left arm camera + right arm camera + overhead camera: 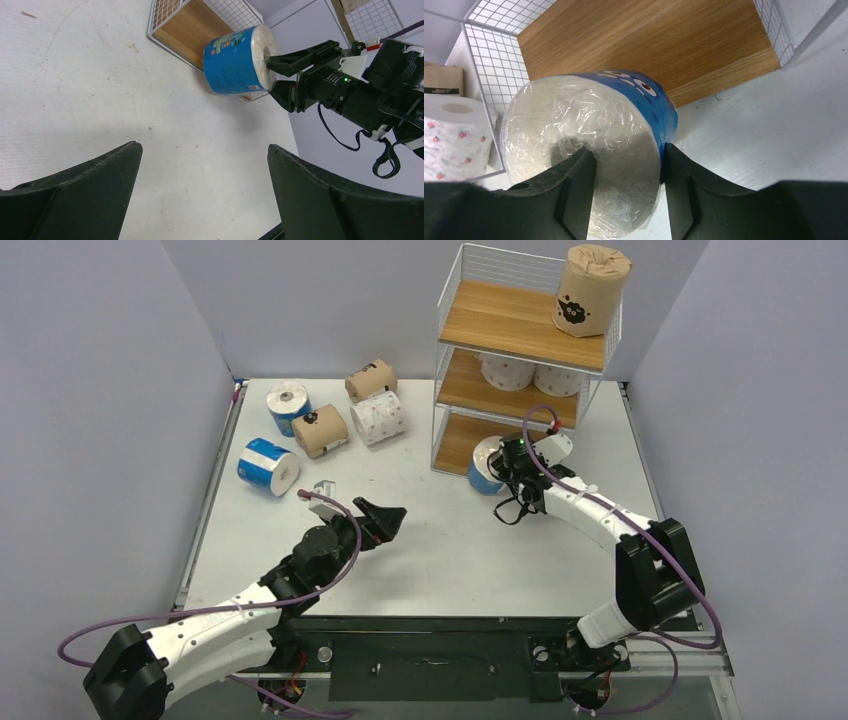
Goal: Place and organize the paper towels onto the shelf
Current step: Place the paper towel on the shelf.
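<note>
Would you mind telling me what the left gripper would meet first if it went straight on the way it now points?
Probably the blue-and-white roll, held by the right gripper at the shelf's foot; nothing else shows between it and the open left gripper, though depth is unclear.

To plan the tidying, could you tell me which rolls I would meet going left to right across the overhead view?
Lying blue roll, nearer loose brown roll, loose dotted roll, held blue roll in the right tool, brown roll atop the shelf.
</note>
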